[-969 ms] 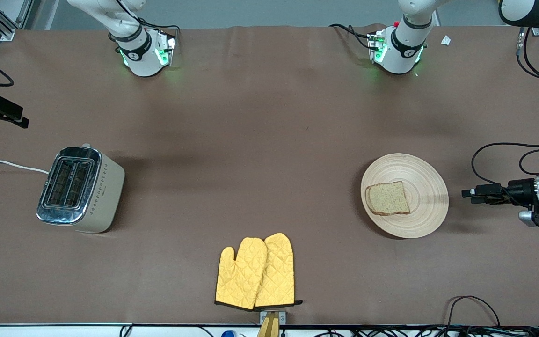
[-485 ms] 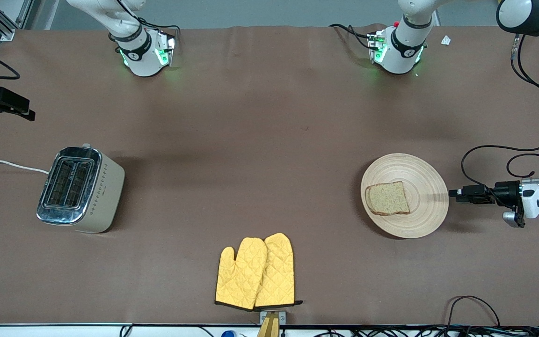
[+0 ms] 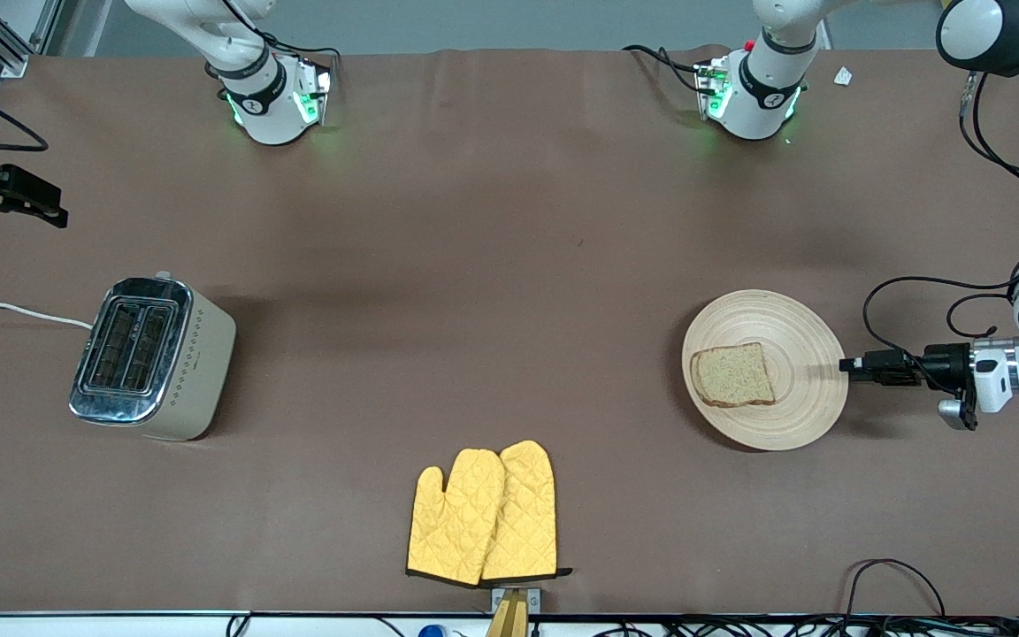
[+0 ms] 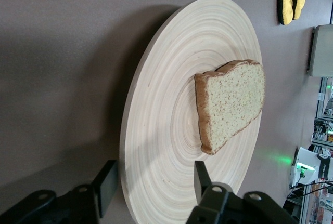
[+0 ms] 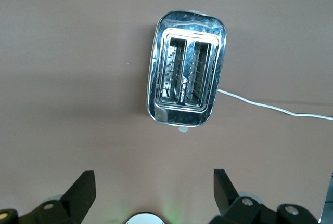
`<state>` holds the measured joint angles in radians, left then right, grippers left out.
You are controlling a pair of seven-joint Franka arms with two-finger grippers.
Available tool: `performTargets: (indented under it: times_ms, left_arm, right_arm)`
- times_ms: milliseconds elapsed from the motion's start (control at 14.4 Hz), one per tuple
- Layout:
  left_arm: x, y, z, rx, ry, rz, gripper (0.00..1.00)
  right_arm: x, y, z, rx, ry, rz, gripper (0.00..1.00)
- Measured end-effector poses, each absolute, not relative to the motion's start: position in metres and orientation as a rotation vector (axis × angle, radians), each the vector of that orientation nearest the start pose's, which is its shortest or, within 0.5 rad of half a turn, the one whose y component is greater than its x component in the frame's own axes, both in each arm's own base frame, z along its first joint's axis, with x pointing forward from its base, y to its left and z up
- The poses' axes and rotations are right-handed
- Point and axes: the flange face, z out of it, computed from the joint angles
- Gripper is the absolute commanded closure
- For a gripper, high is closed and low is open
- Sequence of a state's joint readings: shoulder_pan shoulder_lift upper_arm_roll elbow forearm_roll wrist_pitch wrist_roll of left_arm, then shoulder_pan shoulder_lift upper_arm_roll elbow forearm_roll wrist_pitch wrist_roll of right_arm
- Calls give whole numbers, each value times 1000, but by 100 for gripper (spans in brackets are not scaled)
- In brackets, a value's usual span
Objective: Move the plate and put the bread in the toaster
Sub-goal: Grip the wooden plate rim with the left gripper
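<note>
Straddling the plate (image 4: 156, 130) rim, left fingers (image 4: 108, 185) spread.

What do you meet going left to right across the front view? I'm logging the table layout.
right gripper → toaster → yellow oven mitts → bread on the plate → left gripper at the plate's rim.

Pale wood plate (image 3: 806, 398) with concentric ring grain. Brown speckled bread (image 3: 732, 375), darker crust. Beige toaster (image 3: 152, 357), shiny chrome top, small diamond dots along its side, white cord (image 3: 14, 310). Yellow quilted oven mitts (image 3: 483, 513), dark trim. Brown table (image 3: 474, 265).
</note>
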<state>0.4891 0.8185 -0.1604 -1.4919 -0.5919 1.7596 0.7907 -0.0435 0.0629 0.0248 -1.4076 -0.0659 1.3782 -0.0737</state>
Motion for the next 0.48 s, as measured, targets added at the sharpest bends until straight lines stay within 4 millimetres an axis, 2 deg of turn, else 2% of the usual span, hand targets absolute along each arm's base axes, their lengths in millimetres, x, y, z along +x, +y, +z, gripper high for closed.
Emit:
performTargets:
  times_ms: [346, 485]
  left_arm:
    - [634, 179, 167, 2265, -189, -101, 51]
    - [632, 180, 160, 2253, -197, -93, 57]
  right_arm:
    - [556, -27, 653, -3200, -49, 111, 0]
    - [556, -27, 652, -3200, -46, 113, 0]
